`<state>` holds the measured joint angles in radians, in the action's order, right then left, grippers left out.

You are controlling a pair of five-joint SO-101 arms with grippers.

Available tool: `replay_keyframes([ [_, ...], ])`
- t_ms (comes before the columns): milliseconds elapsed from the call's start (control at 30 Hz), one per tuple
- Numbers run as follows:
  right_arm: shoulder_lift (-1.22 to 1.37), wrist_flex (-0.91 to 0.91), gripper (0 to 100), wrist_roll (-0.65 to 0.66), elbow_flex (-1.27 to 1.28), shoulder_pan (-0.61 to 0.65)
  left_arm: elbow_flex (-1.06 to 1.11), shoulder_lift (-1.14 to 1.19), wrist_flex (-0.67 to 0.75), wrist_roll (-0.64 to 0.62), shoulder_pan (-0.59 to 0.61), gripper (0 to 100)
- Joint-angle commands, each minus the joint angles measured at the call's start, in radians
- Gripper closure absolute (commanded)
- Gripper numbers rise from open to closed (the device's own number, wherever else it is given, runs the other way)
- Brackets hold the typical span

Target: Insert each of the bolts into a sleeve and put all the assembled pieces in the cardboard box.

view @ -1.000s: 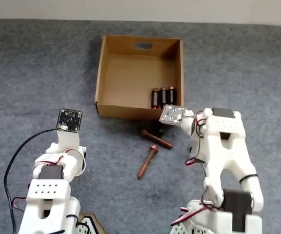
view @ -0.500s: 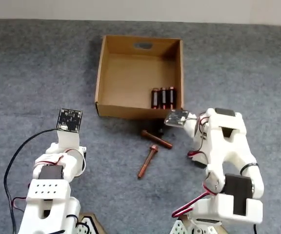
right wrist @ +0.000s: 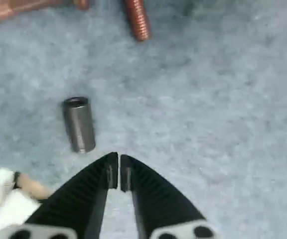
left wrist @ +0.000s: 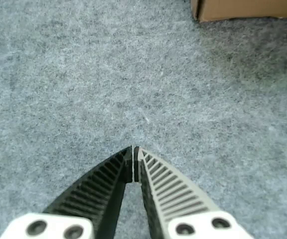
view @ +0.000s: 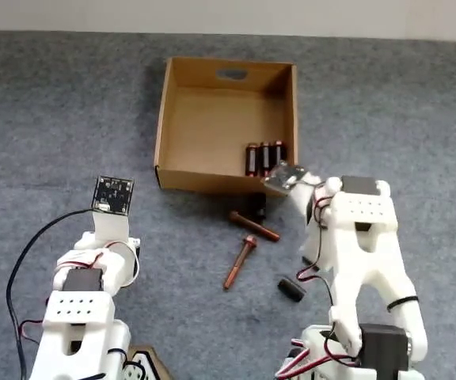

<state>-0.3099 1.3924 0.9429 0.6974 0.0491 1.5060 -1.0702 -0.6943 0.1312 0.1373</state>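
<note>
Lying clear of the brown cardboard box (view: 161, 127), a dark cylindrical sleeve (view: 290, 288) has fuzzy grey carpet (view: 70, 103) around it. Left end effector (left wrist: 134, 162) and right end effector (right wrist: 113, 172): pressed together.

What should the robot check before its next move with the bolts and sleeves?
1. Right tool empty: ok, holds nothing.
2. Right tool open to grab: not ok, shut.
3. Dark grey metal cylinder sleeve reachable: ok, lying on the grey carpet near the tool's tips.
4. Two copper-coloured metal bolts loose: ok, bare on the carpet.
5. Brown cardboard box has room: ok, three assembled pieces in one corner.
6. Left tool out of the way: ok, shut over bare carpet.
</note>
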Motion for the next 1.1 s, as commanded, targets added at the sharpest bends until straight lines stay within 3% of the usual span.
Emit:
replay_keyframes([
  [0,-0.033,0.022,87.8,-0.002,0.071,0.120,-0.005,-0.005,0.015,0.005,-0.012,96],
  [233,-0.133,-0.068,84.8,-0.026,0.217,0.278,-0.005,-0.005,0.015,0.005,-0.010,96],
  [600,-0.140,-0.354,84.6,-0.026,0.435,0.280,-0.005,-0.005,0.015,0.005,-0.010,96],
  [800,-0.140,-0.375,85.4,-0.026,0.449,0.280,-0.004,-0.005,0.015,0.005,-0.010,96],
  [867,-0.147,-0.375,91.8,-0.029,0.443,0.280,-0.004,-0.005,0.015,0.005,-0.010,96],
  [933,-0.151,-0.377,99.8,-0.091,0.433,0.272,-0.004,-0.005,0.015,0.005,-0.010,96],
  [1067,-0.151,-0.377,99.4,-0.245,0.311,0.191,-0.004,-0.005,0.015,0.005,-0.010,96],
])
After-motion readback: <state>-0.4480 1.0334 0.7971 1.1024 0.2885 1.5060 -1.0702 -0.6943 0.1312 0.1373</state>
